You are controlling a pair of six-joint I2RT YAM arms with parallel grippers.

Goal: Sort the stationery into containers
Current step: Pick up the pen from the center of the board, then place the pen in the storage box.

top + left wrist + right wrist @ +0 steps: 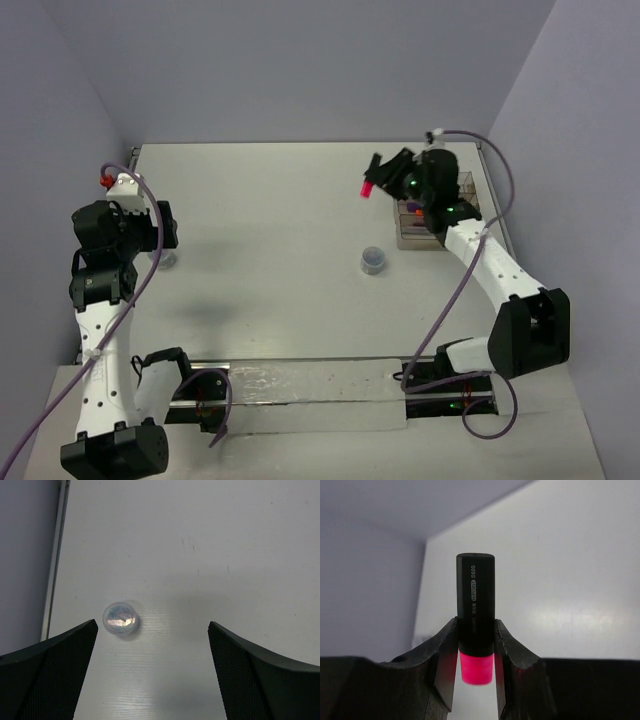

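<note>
My right gripper (388,172) is shut on a black highlighter with a pink cap (369,186) and holds it above the table, left of the clear three-compartment tray (420,243). In the right wrist view the highlighter (475,595) stands between my fingers (445,650), pink cap at the bottom. The tray holds pens with purple and orange caps (412,208). One round grey-blue piece (373,260) sits mid-table. My left gripper (160,240) is open over a second round piece (120,619), which lies near its left finger (55,670).
The table's left edge (54,580) runs close to the left round piece. Grey walls close in the back and both sides. A rail with a clear plastic sheet (300,392) lies along the near edge between the arm bases.
</note>
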